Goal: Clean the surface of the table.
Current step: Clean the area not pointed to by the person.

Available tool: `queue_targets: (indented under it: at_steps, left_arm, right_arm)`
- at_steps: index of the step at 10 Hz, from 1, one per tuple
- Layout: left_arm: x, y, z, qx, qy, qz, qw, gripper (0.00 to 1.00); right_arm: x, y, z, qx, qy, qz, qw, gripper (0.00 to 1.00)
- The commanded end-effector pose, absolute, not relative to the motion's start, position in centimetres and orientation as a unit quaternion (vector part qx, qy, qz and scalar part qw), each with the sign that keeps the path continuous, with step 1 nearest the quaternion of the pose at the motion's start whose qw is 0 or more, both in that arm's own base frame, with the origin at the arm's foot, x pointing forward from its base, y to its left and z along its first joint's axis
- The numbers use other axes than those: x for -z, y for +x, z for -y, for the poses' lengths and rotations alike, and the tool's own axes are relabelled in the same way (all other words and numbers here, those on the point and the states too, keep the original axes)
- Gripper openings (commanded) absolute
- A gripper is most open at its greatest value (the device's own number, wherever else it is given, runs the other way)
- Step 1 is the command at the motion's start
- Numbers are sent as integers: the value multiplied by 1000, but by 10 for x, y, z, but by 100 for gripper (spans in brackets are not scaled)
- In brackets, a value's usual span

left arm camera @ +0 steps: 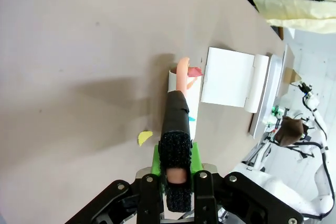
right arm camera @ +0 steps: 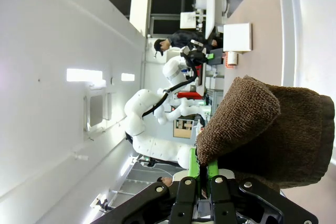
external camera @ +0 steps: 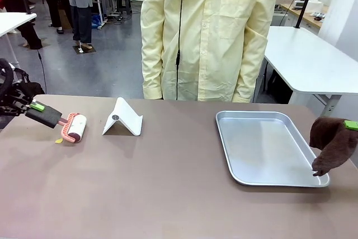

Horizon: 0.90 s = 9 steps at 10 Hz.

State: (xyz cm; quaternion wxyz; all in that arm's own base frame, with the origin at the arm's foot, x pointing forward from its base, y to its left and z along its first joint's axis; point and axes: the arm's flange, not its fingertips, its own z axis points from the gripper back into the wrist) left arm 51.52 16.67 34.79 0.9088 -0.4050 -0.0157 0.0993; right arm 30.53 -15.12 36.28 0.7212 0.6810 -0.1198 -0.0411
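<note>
The table (external camera: 168, 188) has a matte grey-brown top. At its left end lies a lint roller (external camera: 74, 127) with a pink frame and white roll. My left gripper (external camera: 37, 106) is shut on its black handle (left arm camera: 176, 129), and the roll (left arm camera: 185, 90) rests on the tabletop (left arm camera: 79, 51). Beside the roll lies a small yellow paper scrap (left arm camera: 144, 138), also visible from the front (external camera: 59, 140), and a red scrap (left arm camera: 195, 71) is on the end of the roll. At the right edge my right gripper (external camera: 350, 125) is shut on a brown cloth (external camera: 333, 144) that hangs over the tray's corner. In the right wrist view the brown cloth (right arm camera: 268, 129) bunches over the right gripper (right arm camera: 202, 174).
A silver metal tray (external camera: 268, 146) lies right of centre. A white folded stand (external camera: 123, 117) sits just right of the roller. A person in a pale yellow coat (external camera: 210, 32) stands at the far edge. A white table (external camera: 313, 60) is behind on the right.
</note>
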Motion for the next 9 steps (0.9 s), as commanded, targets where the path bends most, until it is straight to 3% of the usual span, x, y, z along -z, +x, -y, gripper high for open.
queue_targets:
  at_steps: [1, 6, 9]
  left_arm:
    - [-334, 520, -156, -85, -370, -15, 925, 22]
    - [-344, 513, -141, -53, -382, -10, 923, 22]
    - [-420, 455, -145, -10, -445, 104, 890, 22]
  right_arm:
    - [-365, 310, 151, 32, 684, 130, 717, 6]
    - [-365, 310, 151, 32, 684, 130, 717, 6]
    - [-365, 310, 151, 32, 684, 130, 717, 6]
